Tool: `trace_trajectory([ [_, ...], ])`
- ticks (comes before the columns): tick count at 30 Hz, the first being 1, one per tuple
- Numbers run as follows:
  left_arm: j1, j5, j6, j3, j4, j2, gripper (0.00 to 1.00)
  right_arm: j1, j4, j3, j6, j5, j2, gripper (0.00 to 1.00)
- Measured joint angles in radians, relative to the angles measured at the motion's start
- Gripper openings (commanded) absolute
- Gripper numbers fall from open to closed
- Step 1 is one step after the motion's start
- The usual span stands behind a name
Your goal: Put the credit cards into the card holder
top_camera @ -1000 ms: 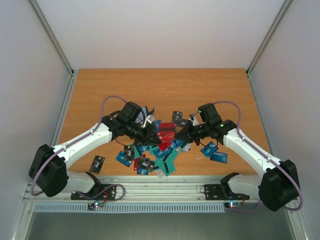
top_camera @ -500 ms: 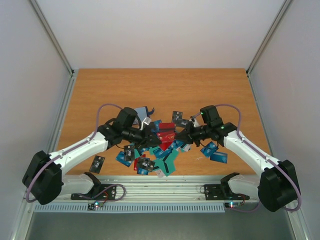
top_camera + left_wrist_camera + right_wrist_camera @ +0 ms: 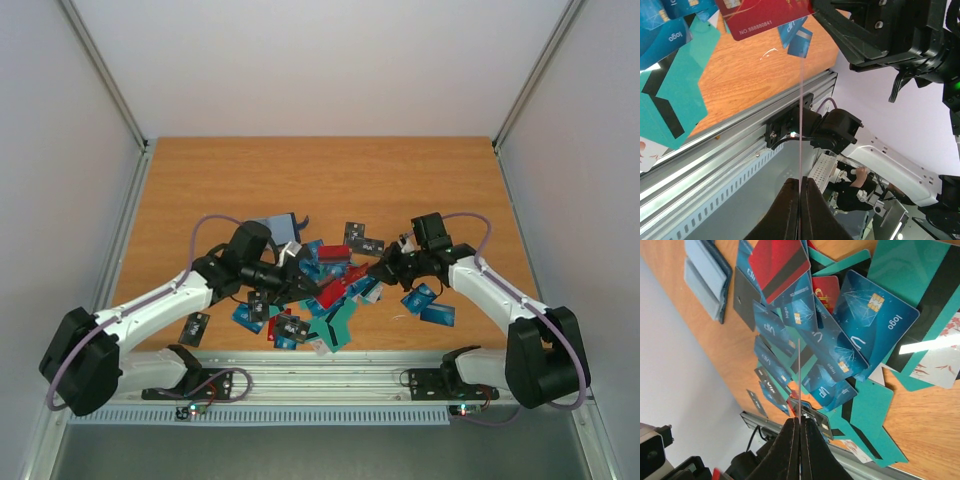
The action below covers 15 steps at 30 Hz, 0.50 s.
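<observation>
Many credit cards in blue, teal, red and black lie in a heap at the table's near middle. The card holder lies open behind the heap, navy with grey-blue inside; it also shows in the right wrist view. My left gripper is shut on a thin pinkish card seen edge-on between its closed fingers. My right gripper is shut on a thin red card seen edge-on. A red card sits tilted between the two gripper tips.
A few cards lie apart from the heap: a black one near the left arm, blue ones at the right and a black one behind. The metal rail runs along the near edge.
My left arm has come a little nearer, uncovering more of the card holder. My right gripper has drawn back to the right. The red card now sits tilted between the two tips.
</observation>
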State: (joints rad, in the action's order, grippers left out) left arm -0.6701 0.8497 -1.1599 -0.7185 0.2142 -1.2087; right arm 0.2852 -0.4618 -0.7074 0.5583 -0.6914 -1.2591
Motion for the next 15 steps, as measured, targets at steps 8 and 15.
trace_trajectory([
  [8,0.0,-0.039,-0.023,0.037,-0.045,0.033,0.0,0.0,-0.108,-0.026,-0.097,0.021,-0.008,0.75],
  [15,0.0,-0.154,-0.093,0.05,-0.119,0.139,0.0,0.0,-0.219,-0.106,-0.155,-0.015,0.114,0.86],
])
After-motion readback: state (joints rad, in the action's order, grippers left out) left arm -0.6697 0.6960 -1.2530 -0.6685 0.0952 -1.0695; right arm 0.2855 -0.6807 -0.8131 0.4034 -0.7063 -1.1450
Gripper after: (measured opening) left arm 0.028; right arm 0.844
